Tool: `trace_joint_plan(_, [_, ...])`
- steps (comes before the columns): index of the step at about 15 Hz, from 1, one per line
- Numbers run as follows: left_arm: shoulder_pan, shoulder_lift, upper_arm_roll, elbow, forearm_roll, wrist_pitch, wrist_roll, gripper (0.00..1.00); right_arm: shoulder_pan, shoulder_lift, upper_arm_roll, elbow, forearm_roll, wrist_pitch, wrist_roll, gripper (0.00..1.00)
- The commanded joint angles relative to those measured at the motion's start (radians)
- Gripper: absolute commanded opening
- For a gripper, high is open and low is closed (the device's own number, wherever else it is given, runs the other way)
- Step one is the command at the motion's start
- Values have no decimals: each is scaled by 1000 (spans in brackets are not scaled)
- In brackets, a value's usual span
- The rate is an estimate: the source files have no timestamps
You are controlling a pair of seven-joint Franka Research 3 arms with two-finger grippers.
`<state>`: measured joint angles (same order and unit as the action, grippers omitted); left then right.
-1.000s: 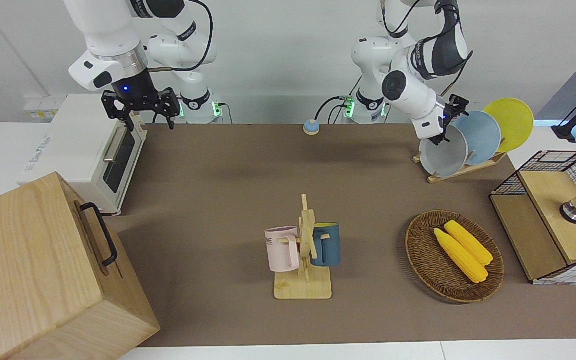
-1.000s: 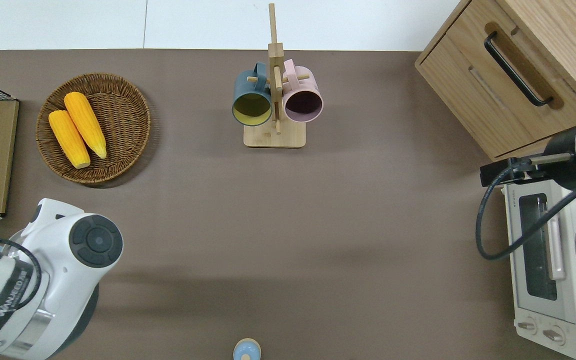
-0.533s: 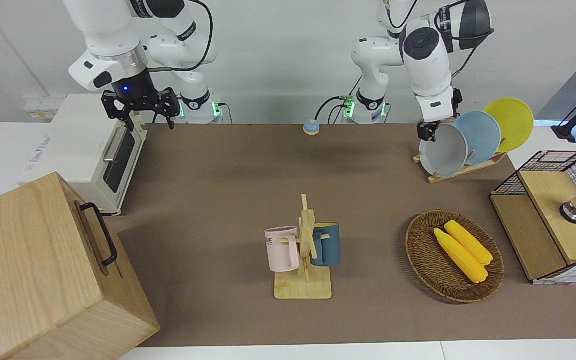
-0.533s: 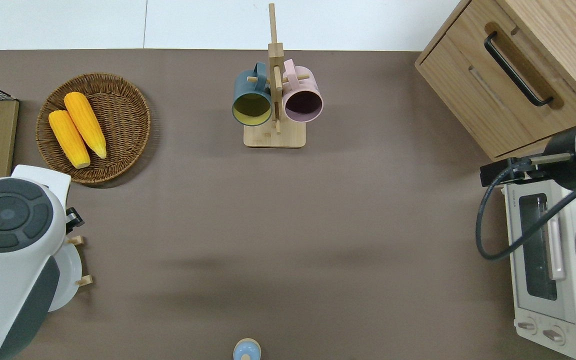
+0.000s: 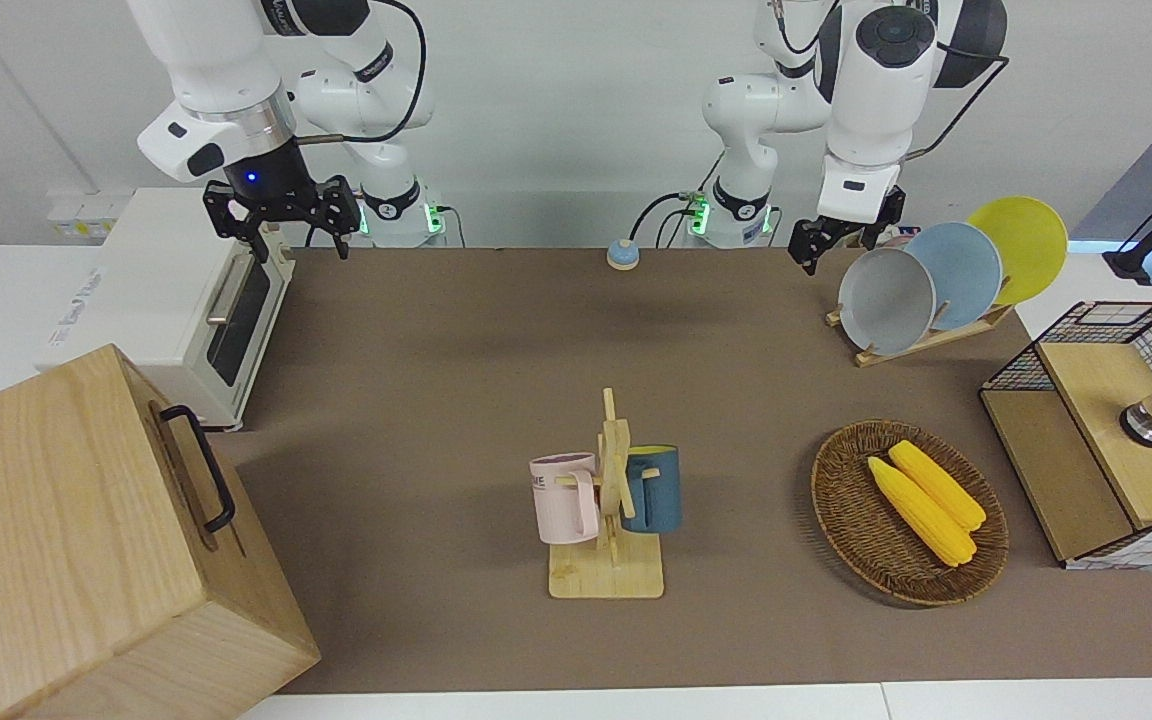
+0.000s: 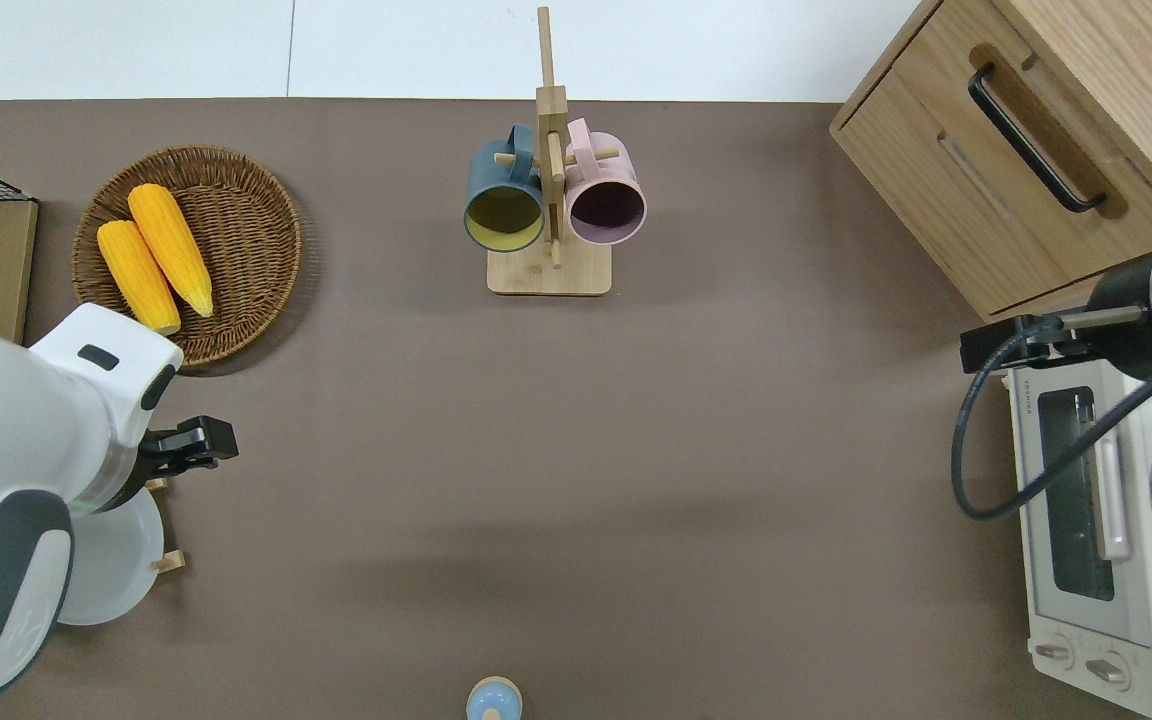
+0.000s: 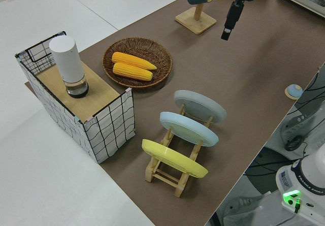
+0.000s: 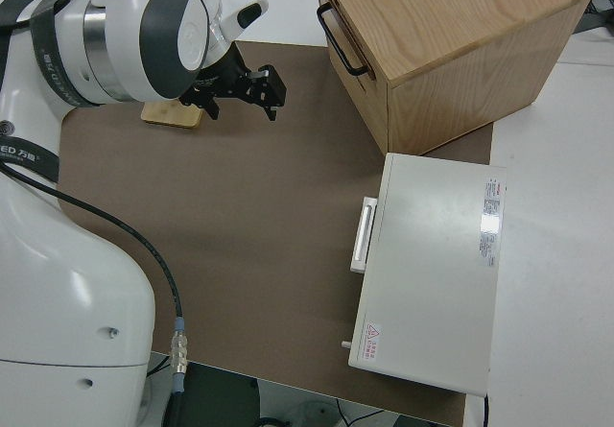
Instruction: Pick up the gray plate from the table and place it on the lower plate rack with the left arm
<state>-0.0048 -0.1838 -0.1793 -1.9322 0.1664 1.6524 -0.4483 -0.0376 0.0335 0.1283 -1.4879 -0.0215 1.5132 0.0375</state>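
Observation:
The gray plate leans upright in the lowest slot of the light-wood plate rack, seen from the side as the gray plate on the rack. From overhead, the gray plate is partly hidden by the left arm. My left gripper hangs open and empty in the air, clear of the plate's rim. Overhead, the left gripper is over the rack's low end. The right gripper is open and parked.
A light blue plate and a yellow plate fill the higher slots. A wicker basket with two corn cobs, a wire-sided box, a mug tree, a toaster oven and a wooden cabinet stand around.
The left gripper moved clear of the gray plate's rim, rose and swung away toward the table's middle. The plate stays in the rack. The right arm has not moved.

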Motion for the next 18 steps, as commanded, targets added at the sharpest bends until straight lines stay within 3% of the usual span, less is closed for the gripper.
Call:
trace_joint_plan(1, [3, 12, 9, 35, -76, 1, 176, 1000, -21, 9, 21, 21, -3, -16, 13, 983])
trace_joint_plan(2, [3, 9, 35, 35, -164, 51, 251, 1000, -22, 9, 21, 21, -3, -16, 13, 983])
trace_joint_plan(4, [3, 4, 59, 33, -232, 72, 478, 1000, -22, 9, 21, 20, -3, -16, 13, 983])
trace_joint_plan(5, [-1, 3, 64, 33, -269, 78, 517, 1000, -22, 9, 21, 20, -3, -16, 13, 983])
trace_joint_plan(14, [-11, -2, 47, 35, -243, 78, 505, 1000, -22, 9, 21, 20, -3, -16, 13, 983])
trace_joint_plan(16, [-9, -8, 17, 35, -162, 76, 490, 1000, -21, 9, 21, 21, -3, -16, 13, 983])
trace_joint_plan(18, [-7, -8, 9, 33, -148, 73, 465, 1000, -22, 9, 21, 21, -3, -16, 13, 983])
